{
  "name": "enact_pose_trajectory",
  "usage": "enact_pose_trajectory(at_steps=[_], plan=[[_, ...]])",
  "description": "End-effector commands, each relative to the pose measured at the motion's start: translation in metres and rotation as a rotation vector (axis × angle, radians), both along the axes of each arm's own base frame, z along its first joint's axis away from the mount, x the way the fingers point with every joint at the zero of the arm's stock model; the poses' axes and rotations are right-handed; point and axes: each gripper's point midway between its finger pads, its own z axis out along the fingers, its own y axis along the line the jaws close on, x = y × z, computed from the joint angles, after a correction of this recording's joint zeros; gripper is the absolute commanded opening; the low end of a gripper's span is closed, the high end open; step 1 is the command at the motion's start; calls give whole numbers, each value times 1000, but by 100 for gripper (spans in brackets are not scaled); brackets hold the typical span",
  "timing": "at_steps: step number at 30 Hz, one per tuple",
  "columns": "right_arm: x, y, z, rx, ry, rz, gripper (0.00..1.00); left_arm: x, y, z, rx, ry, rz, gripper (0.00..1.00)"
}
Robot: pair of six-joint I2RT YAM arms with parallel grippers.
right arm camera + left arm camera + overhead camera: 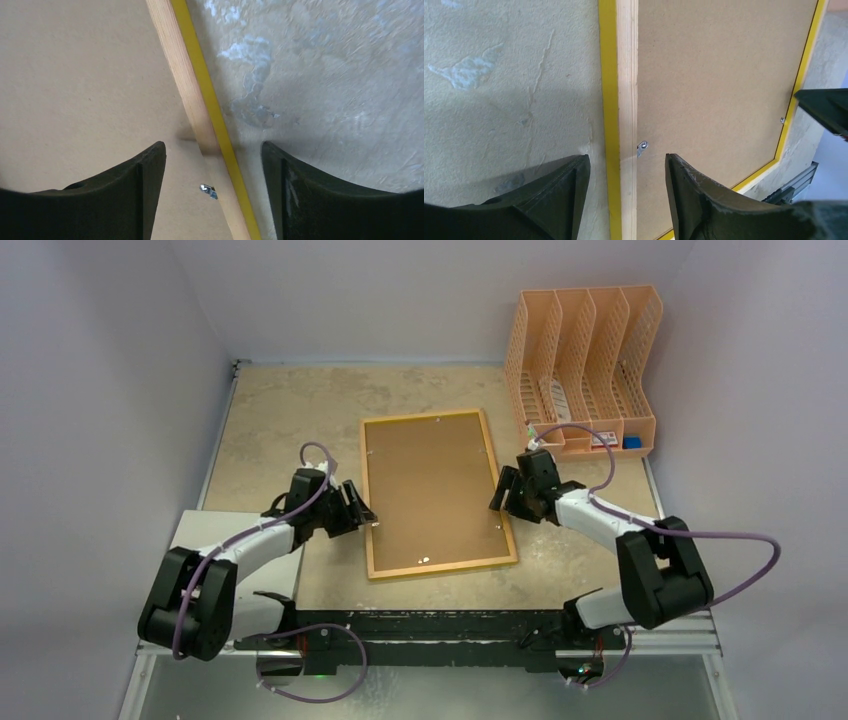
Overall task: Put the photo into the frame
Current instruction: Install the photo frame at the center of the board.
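The frame (425, 418) lies face down in the middle of the table, its light wood back up and its yellow edges showing. A brown backing board (430, 490) fills it. The photo is hidden. My left gripper (360, 512) hangs over the frame's left rail (626, 75), open, one finger on each side of it, near a small metal clip (642, 147). My right gripper (500, 495) hangs open over the right rail (182, 75) in the same way, with another clip (209, 191) between its fingers. Neither gripper holds anything.
A peach file rack (580, 370) stands at the back right with a few small items in it. A flat grey-white panel (215, 530) lies at the near left, partly under my left arm. White walls close in the table on three sides.
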Motion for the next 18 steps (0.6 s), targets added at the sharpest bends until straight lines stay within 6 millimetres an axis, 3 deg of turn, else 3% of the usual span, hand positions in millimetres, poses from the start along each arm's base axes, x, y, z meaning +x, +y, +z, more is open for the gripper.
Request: enact_pose_trajectory(at_steps=[1, 6, 11, 18], plan=[[-14, 23, -15, 119, 66, 60, 69, 14, -6, 9, -40, -47, 8, 59], [-19, 37, -15, 190, 61, 113, 58, 26, -15, 10, -74, -52, -1, 58], [-21, 53, 0, 273, 21, 157, 47, 49, -24, 13, -100, -77, 1, 58], [-35, 84, 3, 308, 27, 237, 43, 82, -35, 17, -124, -115, -7, 57]])
